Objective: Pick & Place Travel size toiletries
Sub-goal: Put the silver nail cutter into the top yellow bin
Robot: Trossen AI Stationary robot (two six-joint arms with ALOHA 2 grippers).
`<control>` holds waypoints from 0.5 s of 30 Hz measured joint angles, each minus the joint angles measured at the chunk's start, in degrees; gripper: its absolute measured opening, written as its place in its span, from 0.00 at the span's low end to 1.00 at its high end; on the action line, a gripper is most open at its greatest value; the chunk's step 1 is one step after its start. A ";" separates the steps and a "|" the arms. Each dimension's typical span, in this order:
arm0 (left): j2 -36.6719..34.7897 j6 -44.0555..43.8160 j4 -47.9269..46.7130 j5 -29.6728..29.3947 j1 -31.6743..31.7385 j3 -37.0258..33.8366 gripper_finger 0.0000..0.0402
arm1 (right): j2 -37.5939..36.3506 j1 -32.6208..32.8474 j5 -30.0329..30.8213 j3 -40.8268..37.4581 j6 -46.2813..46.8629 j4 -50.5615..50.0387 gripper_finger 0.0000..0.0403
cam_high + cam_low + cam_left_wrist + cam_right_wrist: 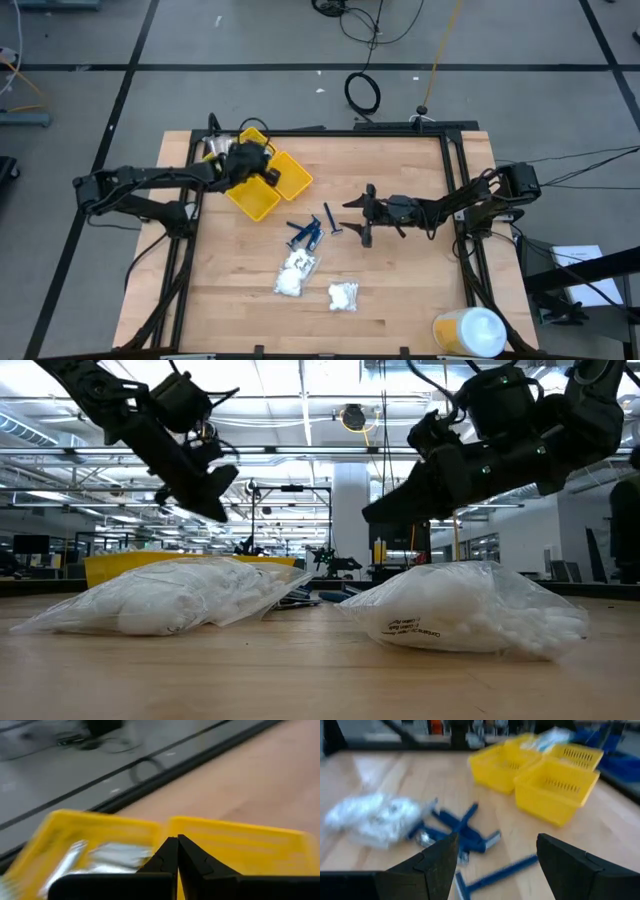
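Two arms share our table. On the left, we see the left gripper [262, 162] hanging above the yellow compartment tray [262, 198] at the far left, its jaws pressed together on nothing; silvery packets [107, 857] lie in the tray's far compartment, just below and beside that claw. Moving right, the slim dark blue sticks [305, 233] lie crossed in a loose pile near the table's middle, with two clear bags of white fluffy lumps [296, 272] nearer to us, well apart from the left claw. One more blue stick [495, 874] lies just ahead of the right gripper [357, 214], whose jaws stand wide and empty, right of the pile. At the near right corner stands a large white-and-yellow round container [470, 332].
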 joint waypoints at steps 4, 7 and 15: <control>0.52 1.58 5.46 5.35 -1.75 0.00 0.06 | 0.00 1.30 -0.02 2.70 0.01 -9.60 0.63; 0.62 1.23 7.83 6.33 -2.61 0.00 0.07 | 0.55 2.86 -0.04 7.08 -0.01 -17.70 0.63; 0.61 0.68 9.70 6.27 -4.48 0.02 0.08 | 10.57 5.27 -4.16 16.87 -0.70 -21.63 0.63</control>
